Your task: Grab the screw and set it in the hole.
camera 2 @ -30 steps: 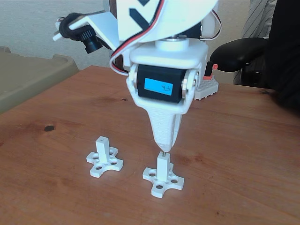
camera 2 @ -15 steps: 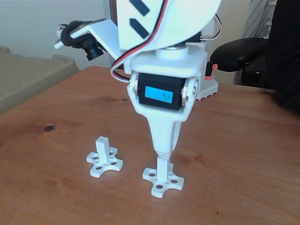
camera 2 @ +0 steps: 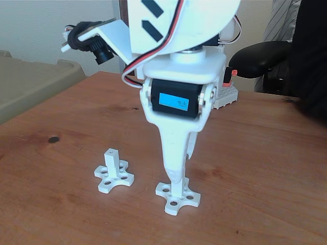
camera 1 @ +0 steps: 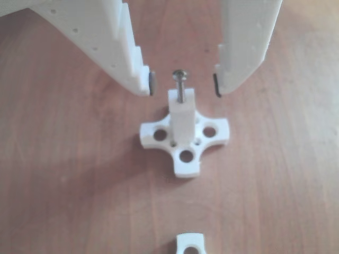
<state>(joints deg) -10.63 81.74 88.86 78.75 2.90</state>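
Although the second fixture point(camera 1: 189, 244) is cut off at the bottom edge of the other view, its cross-shaped base can just be made out nearest the camera, on the bare wooden table point(camera 1: 63, 180). Beyond it, the screw point(camera 1: 180, 84) is seen standing upright in the hole at the top of the white post point(camera 1: 180, 117), its shank partly sunk and its round head well proud of the end face. The gripper point(camera 1: 184, 84) is spread, with 1 black pad on either side of the screw and a clear gap to each, so nothing is pinched. From these pictures the placement is judged essentially done, though full seating cannot be confirmed. The screw is judged light, stiff and smooth, so it would slip or tip easily; if regripped, it is best taken on the exposed shank just under the head, squarely between the pads. In the fixed view, the gripper point(camera 2: 176, 176) hangs over the nearer fixture, and the other post point(camera 2: 111, 164) stands apart to its left.
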